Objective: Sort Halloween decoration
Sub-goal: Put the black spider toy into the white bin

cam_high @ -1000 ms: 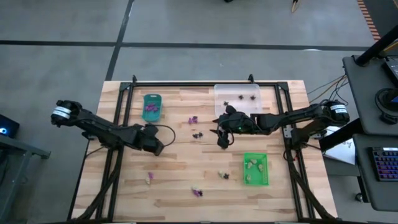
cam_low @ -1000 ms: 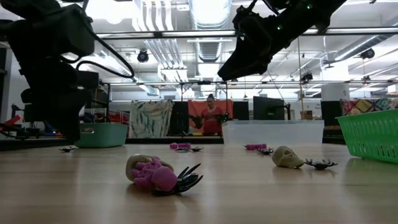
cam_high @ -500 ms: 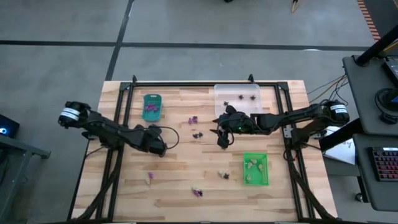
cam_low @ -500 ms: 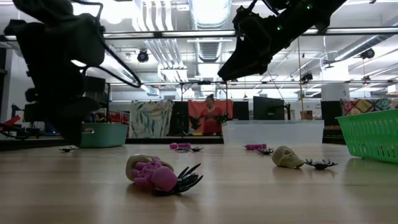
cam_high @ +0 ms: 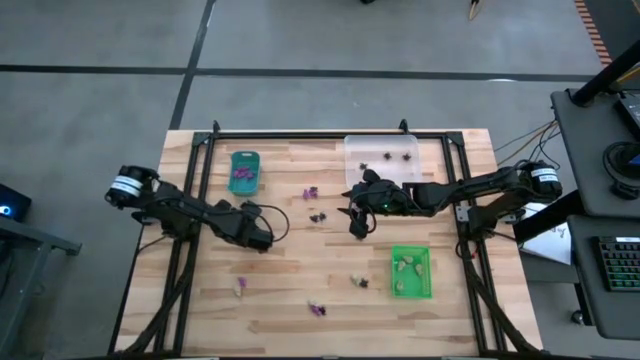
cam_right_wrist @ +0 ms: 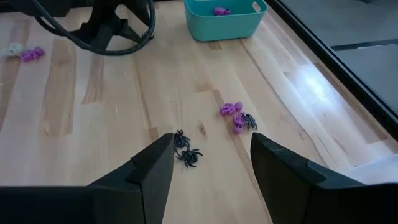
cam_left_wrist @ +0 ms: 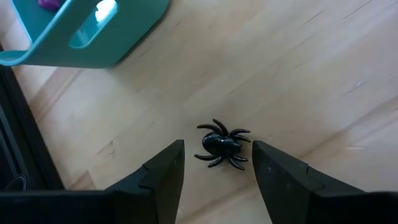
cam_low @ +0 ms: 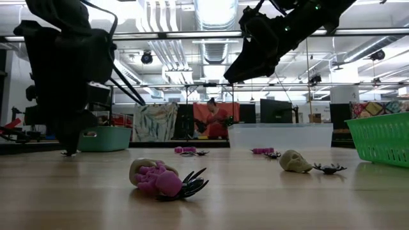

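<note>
A black spider trinket (cam_left_wrist: 222, 144) lies on the wooden table between the fingers of my left gripper (cam_left_wrist: 217, 171), which is open and does not touch it. In the high view my left gripper (cam_high: 258, 238) is left of the table's middle, below the teal tray (cam_high: 244, 170). My right gripper (cam_high: 357, 225) is open and empty, held above the table's middle. In its wrist view, two black spiders (cam_right_wrist: 185, 149) and purple trinkets (cam_right_wrist: 233, 115) lie on the table ahead. More trinkets lie near the front edge (cam_high: 316, 308), among them a cream skull with purple and black pieces (cam_low: 160, 179).
The teal tray (cam_left_wrist: 93, 31) holds purple pieces. A clear tray (cam_high: 382, 155) at the far edge holds black ones. A bright green tray (cam_high: 411, 272) at the right holds cream ones. A black frame (cam_high: 200, 180) runs along the table's sides. A person shows far back in the room (cam_low: 214, 118).
My left gripper has gone a little toward the table's right and near edges, and its arm has swung in behind it. My right arm and the trinkets have kept still.
</note>
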Robot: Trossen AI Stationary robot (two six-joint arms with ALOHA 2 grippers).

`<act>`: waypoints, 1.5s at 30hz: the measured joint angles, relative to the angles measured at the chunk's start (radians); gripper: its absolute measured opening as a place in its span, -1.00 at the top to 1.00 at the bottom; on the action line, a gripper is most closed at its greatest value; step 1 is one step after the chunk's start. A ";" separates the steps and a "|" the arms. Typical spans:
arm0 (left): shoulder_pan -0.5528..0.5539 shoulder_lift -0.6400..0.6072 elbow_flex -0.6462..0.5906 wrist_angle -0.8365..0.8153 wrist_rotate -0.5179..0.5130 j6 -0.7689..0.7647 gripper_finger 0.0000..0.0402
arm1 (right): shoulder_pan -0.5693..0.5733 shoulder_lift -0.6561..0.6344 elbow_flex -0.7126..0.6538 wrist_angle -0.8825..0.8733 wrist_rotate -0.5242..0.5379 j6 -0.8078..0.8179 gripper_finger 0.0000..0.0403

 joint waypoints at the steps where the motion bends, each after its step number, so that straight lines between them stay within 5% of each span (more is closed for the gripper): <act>1: 0.000 0.005 0.001 0.003 0.000 0.000 0.15 | 0.000 0.000 0.000 0.000 0.000 0.000 -0.01; 14: -0.001 0.012 -0.026 0.055 -0.014 0.002 0.29 | 0.000 0.000 0.008 0.000 -0.003 0.010 -0.01; 30: 0.001 0.016 -0.027 0.061 -0.010 -0.020 0.97 | 0.000 0.000 0.011 0.000 -0.003 0.008 -0.01; 45: -0.080 -0.051 0.060 0.077 0.027 0.150 1.00 | 0.000 0.000 0.011 -0.002 -0.011 -0.019 -0.01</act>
